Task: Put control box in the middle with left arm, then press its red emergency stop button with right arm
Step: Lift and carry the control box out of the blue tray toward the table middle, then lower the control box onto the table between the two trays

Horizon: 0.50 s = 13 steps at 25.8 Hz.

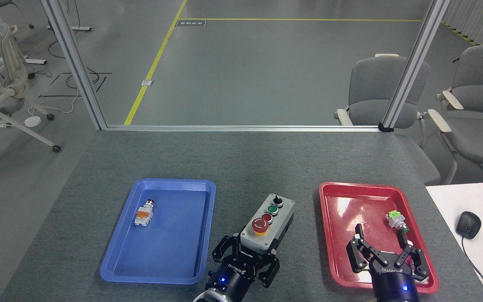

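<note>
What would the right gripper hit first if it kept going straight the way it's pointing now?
Probably the floor of the red tray. The open right gripper points across it, and the green switch part sits just right of that line, though depth is unclear.

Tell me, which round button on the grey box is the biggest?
The red emergency stop button, at the end of the control box nearest the left gripper. It is wider than the small red, green and black ones, with a yellow collar.

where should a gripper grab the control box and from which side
Grip the control box across its two long side walls at the near short end, coming in from the robot's side, as the left gripper does now. The box is oblong, and that end leaves the red emergency stop button uncovered.
</note>
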Motion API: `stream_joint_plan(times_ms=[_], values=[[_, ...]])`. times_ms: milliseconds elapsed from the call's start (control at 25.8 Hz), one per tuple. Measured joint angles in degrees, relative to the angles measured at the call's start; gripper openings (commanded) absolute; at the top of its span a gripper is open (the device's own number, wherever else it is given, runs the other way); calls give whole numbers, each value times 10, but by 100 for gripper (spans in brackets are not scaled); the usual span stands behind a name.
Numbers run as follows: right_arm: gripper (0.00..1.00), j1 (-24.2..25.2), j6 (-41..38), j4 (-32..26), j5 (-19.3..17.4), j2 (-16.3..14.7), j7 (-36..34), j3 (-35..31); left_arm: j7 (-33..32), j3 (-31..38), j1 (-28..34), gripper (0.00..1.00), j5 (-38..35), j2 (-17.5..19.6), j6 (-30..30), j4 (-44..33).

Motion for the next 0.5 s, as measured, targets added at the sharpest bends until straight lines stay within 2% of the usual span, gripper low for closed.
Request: stream_joint_plan(times_ms=[155,503], values=[[99,1,0,0,0,-1,0,5,-1,-15,-13,0,-20,-17,10,34],[99,2,0,0,1,-1,2,9,2,-64,-53,0,-21,-21,28,103]])
